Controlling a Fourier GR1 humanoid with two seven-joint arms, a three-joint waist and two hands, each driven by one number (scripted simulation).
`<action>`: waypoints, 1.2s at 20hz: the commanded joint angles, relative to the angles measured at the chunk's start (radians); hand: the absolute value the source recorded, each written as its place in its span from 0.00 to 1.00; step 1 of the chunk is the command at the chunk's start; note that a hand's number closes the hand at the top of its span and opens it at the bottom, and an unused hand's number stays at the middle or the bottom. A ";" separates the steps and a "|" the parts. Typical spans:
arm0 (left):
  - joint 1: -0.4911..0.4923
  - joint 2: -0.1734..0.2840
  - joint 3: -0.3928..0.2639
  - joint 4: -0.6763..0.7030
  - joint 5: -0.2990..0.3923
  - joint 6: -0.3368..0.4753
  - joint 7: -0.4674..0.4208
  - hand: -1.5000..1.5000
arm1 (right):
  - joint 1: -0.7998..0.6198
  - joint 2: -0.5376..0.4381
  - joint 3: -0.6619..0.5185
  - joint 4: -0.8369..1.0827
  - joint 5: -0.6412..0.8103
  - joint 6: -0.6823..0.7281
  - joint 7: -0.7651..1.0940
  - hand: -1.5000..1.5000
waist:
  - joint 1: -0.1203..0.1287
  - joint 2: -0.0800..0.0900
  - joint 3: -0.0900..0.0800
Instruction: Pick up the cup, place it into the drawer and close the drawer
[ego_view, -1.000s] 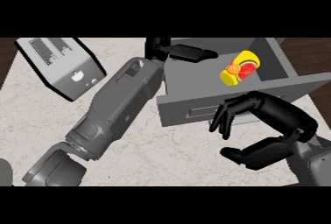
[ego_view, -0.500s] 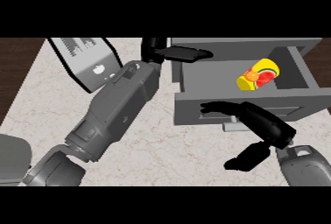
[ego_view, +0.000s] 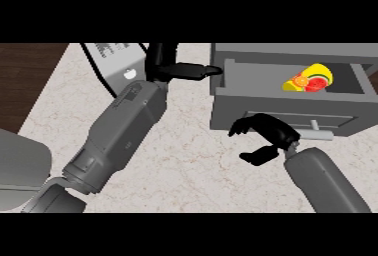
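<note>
— While one cup (ego_view: 308, 81) lies inside the single open drawer (ego_view: 288, 107), upper right, where are both hands?
— Right hand (ego_view: 267, 134), fingers curled on nothing, at the drawer front; left hand (ego_view: 179, 71), fingers straight, upper centre.

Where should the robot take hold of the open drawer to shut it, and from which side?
Best at the drawer's front panel, near the small handle, coming from the front with the right hand. That panel is flat and faces the robot, so it probably pushes straight in.
</note>
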 joint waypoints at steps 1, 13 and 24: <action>0.089 0.013 -0.013 -0.059 -0.002 -0.036 0.004 0.00 | -0.092 0.042 -0.019 0.276 0.066 -0.104 -0.118 1.00 | 0.032 0.003 0.001; 0.187 0.111 -0.009 -0.185 0.021 -0.133 0.054 0.00 | -0.448 -0.069 -0.299 0.621 -0.045 -0.187 -0.285 1.00 | 0.104 0.028 0.004; 0.234 0.139 -0.039 -0.232 0.006 -0.184 0.065 0.00 | -0.495 -0.128 -0.358 0.634 -0.098 -0.157 -0.260 1.00 | 0.141 0.041 0.004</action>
